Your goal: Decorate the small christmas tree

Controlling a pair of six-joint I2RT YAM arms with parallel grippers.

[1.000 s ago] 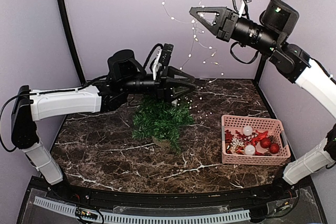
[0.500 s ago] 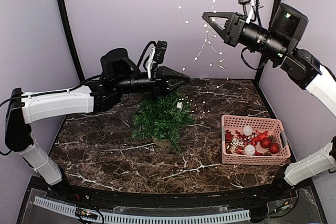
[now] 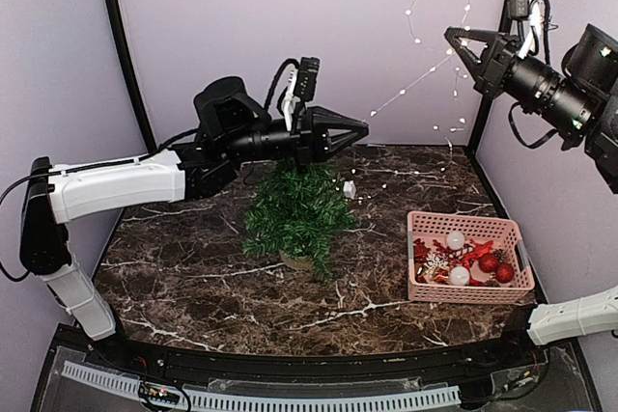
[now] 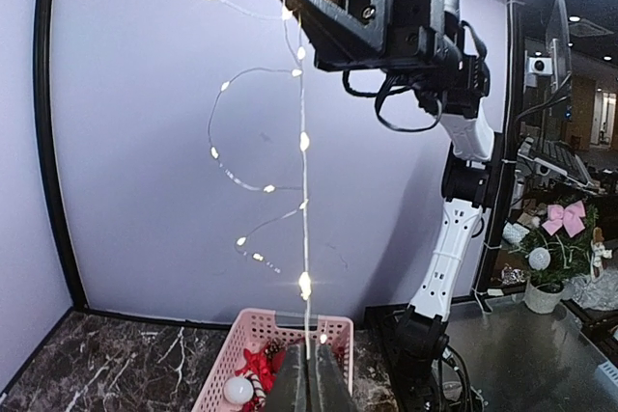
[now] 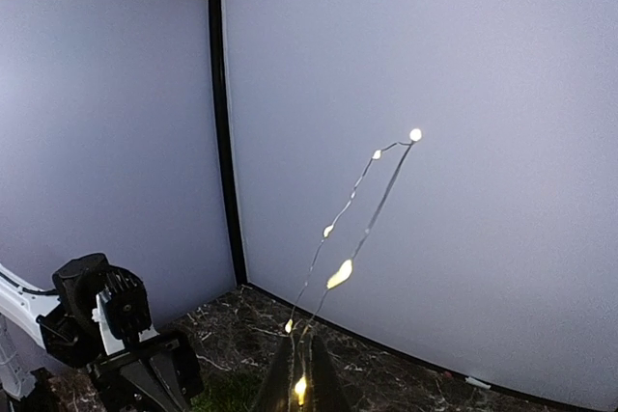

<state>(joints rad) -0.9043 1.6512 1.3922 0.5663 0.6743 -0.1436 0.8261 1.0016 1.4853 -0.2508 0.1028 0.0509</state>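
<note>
Since a second ago, my right gripper (image 3: 452,38) is farther right, and my left gripper (image 3: 365,128), then spread, is now pinching the light string (image 3: 413,85). Both grippers are clenching that string, which is running taut between them. The small christmas tree (image 3: 297,211) is standing upright on the marble table (image 3: 193,277), just below my left gripper and left of the pink basket (image 3: 470,293).
</note>
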